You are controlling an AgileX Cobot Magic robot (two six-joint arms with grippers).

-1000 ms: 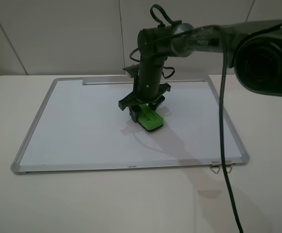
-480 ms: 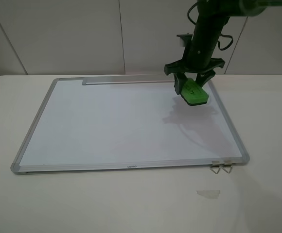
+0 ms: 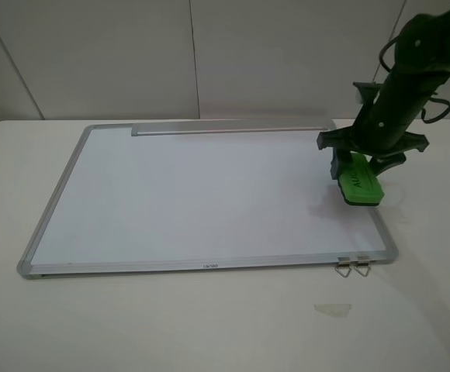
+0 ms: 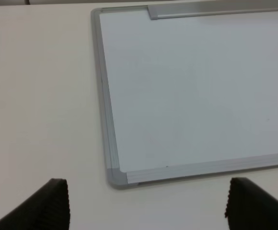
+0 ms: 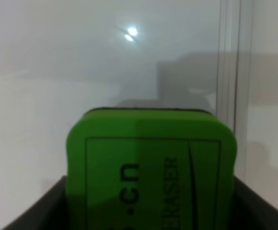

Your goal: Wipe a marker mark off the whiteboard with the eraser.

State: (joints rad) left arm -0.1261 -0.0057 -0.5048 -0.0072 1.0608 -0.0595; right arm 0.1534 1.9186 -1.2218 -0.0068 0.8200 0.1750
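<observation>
The whiteboard [image 3: 194, 194] lies flat on the table, its silver frame and tray strip at the far edge; its near-left corner shows in the left wrist view [image 4: 117, 177]. No marker mark is visible on its white surface. My right gripper [image 3: 358, 184] is shut on the bright green eraser [image 3: 359, 184], which hangs tilted above the board's right frame edge. In the right wrist view the eraser [image 5: 151, 172] fills the lower part, with the frame [image 5: 230, 62] beyond it. My left gripper [image 4: 146, 203] is open over the bare table just off the board's near-left corner.
Two small metal clips [image 3: 353, 267] lie at the board's near-right corner. A faint pale scrap [image 3: 334, 308] rests on the table in front of them. A white wall stands behind the table.
The right arm has carried the eraser from the board's middle, up past the far-right area, and now down to the right frame edge. The left gripper shows no earlier frame.
</observation>
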